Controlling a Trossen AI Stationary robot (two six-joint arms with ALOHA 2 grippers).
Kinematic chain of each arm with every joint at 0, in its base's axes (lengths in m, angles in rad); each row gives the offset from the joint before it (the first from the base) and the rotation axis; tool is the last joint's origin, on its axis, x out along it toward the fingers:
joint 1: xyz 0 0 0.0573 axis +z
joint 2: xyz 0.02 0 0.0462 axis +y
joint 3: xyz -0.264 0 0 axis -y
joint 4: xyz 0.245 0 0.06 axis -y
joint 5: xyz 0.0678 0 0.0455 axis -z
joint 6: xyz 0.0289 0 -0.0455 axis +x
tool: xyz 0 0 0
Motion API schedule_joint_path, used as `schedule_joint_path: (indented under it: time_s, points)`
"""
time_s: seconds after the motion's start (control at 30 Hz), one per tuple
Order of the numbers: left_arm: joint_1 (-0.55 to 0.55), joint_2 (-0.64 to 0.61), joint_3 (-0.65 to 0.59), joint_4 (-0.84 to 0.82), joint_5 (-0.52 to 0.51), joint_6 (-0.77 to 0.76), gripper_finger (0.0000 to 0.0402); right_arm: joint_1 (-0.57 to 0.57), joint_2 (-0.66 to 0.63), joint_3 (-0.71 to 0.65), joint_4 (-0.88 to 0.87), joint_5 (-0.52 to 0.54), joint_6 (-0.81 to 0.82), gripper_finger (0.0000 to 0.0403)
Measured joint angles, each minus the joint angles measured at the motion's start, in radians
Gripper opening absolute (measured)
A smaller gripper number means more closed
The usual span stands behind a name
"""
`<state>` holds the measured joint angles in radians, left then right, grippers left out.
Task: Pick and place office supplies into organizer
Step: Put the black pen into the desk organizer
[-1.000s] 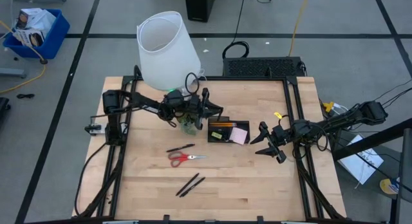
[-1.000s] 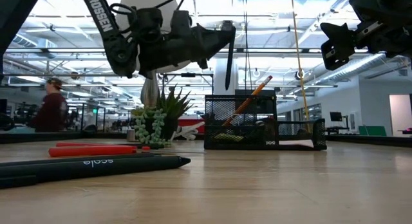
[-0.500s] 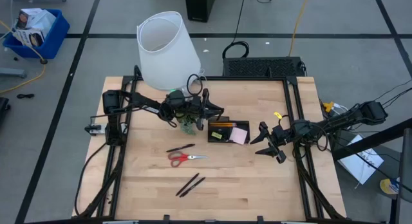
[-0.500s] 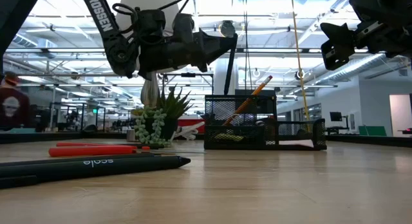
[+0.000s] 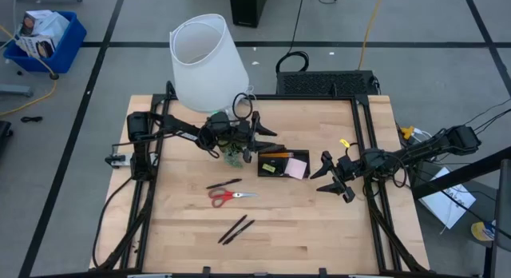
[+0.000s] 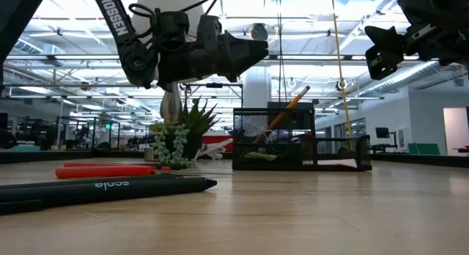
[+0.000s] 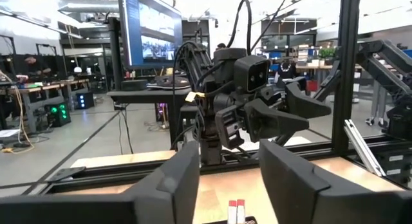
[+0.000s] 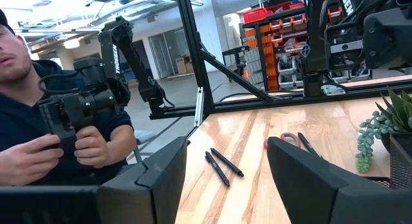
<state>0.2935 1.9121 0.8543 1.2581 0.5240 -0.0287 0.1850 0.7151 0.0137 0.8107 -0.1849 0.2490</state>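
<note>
The black mesh organizer (image 5: 283, 163) (image 6: 300, 149) stands mid-table with an orange pencil (image 6: 286, 108) leaning in it and a pink sticky pad (image 5: 297, 167) in its right part. My left gripper (image 5: 265, 143) (image 6: 249, 53) hovers open over the organizer's left end with nothing between its fingers. My right gripper (image 5: 329, 176) hangs open in the air to the organizer's right. Red-handled scissors (image 5: 231, 196) (image 6: 110, 169) and a dark pen (image 5: 223, 183) lie flat left of centre. Two black pens (image 5: 236, 228) (image 8: 222, 166) lie nearer the front edge.
A small green plant (image 5: 234, 156) (image 6: 179, 138) stands right beside the organizer's left end, under my left arm. The white lamp shade (image 5: 206, 62) rises at the far left. A person (image 8: 58, 140) holding a control arm shows beyond the table's front edge.
My left gripper has opened above the organizer's left end and let go of a dark pen that hung upright below its fingers. The pen no longer shows under the gripper. My right arm has kept still.
</note>
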Motion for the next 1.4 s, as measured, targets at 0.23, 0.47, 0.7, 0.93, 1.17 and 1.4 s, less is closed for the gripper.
schedule_joint_path:
  time_s: [0.23, 0.47, 0.7, 0.93, 1.17, 1.4]
  points:
    - [-0.015, 0.0, 0.0, -0.012, 0.02, -0.049, 0.0187, 0.0, 0.0, 0.0, 0.0, 0.0, 0.0, 0.0212]
    - [-0.06, -0.001, -0.042, -0.056, 0.205, -0.03, 0.0185, 0.0, 0.0, 0.0, 0.0, 0.0, 0.0, 0.0212]
    - [-0.134, -0.001, -0.136, -0.051, 0.157, -0.026, 0.0184, 0.0, 0.0, 0.0, 0.0, 0.0, 0.0, 0.0211]
    - [-0.258, -0.059, -0.178, -0.2, -0.088, -0.044, 0.0184, 0.0, 0.0, 0.0, 0.0, 0.0, 0.0, 0.0211]
    - [-0.413, -0.258, -0.148, -0.718, -0.406, -0.062, 0.0184, 0.0, 0.0, 0.0, 0.0, 0.0, 0.0, 0.0212]
    - [-0.522, -0.459, -0.145, -1.308, -0.608, -0.221, 0.0184, 0.0, 0.0, 0.0, 0.0, 0.0, 0.0, 0.0211]
